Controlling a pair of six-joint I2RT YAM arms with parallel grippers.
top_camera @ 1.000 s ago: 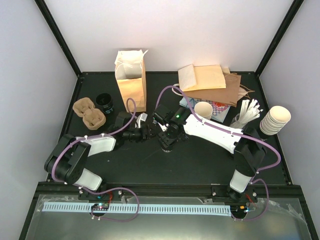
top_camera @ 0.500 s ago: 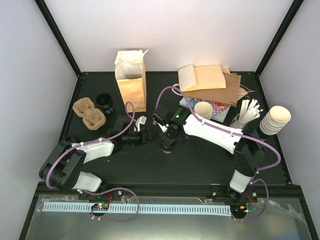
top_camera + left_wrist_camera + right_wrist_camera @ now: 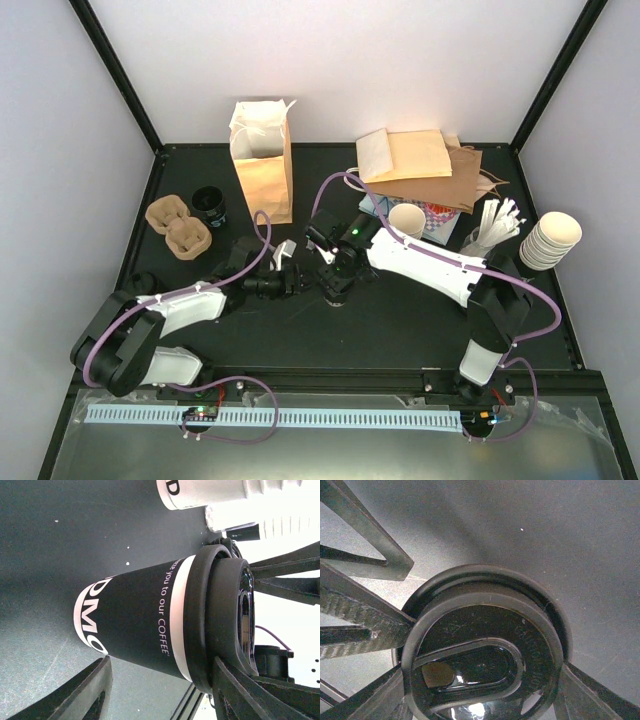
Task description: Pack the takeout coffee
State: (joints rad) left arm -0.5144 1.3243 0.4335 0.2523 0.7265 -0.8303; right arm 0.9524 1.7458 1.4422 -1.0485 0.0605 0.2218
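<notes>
The open brown paper bag (image 3: 262, 165) stands upright at the far side of the table (image 3: 400, 320). The coffee cup (image 3: 145, 617) stands well apart from it, near the middle. The right gripper (image 3: 336, 282) reaches from above with its jaws clenched on the black lid (image 3: 485, 645), while the left gripper (image 3: 296, 281) is just beside the cup, fingers spread and grasping nothing. We think we should lift slowly and straight, because a grasp on the lid alone may pull it off, then keep the cup upright and lower it through the middle of the bag's mouth.
</notes>
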